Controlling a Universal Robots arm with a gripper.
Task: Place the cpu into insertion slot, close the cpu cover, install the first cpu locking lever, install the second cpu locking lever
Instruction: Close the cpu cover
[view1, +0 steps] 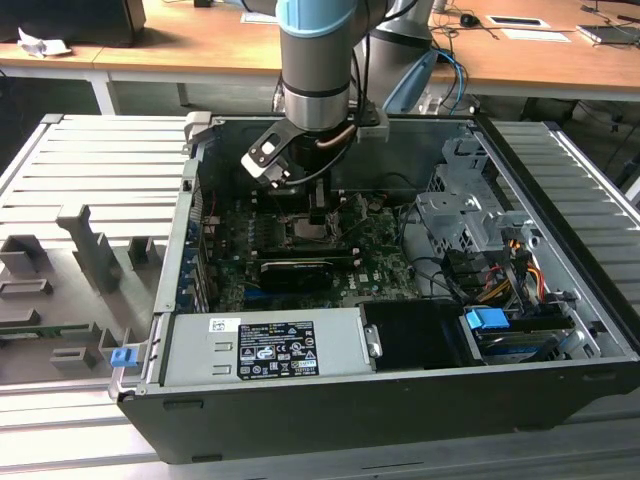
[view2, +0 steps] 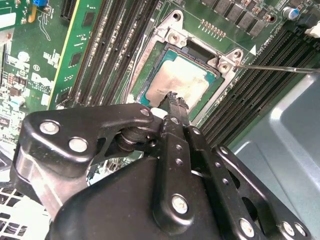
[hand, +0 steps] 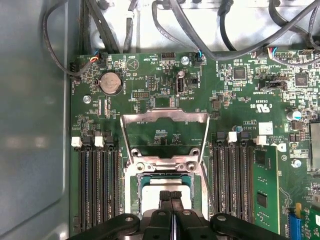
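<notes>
The cpu (view2: 186, 80), a flat square chip with a silvery top, lies inside the insertion slot (view2: 173, 37), whose silver rim surrounds it. My gripper (view2: 175, 98) hangs right over the cpu's near edge with its black fingers (hand: 165, 200) pressed together and nothing between them. The cpu cover (hand: 165, 118), a thin metal frame with a square window, stands flipped open behind the insertion slot (hand: 165, 165). A thin wire locking lever (view2: 277, 68) sticks out sideways from the socket corner. In the exterior view the gripper (view1: 316, 214) reaches down into the computer case above the socket.
Rows of black memory slots (hand: 97, 185) flank the socket on both sides. A long black card (view1: 295, 271) lies in front of the socket, and a power supply (view1: 265, 350) nearer the case front. Cables (hand: 200, 35) and a drive cage (view1: 460, 215) crowd the case walls.
</notes>
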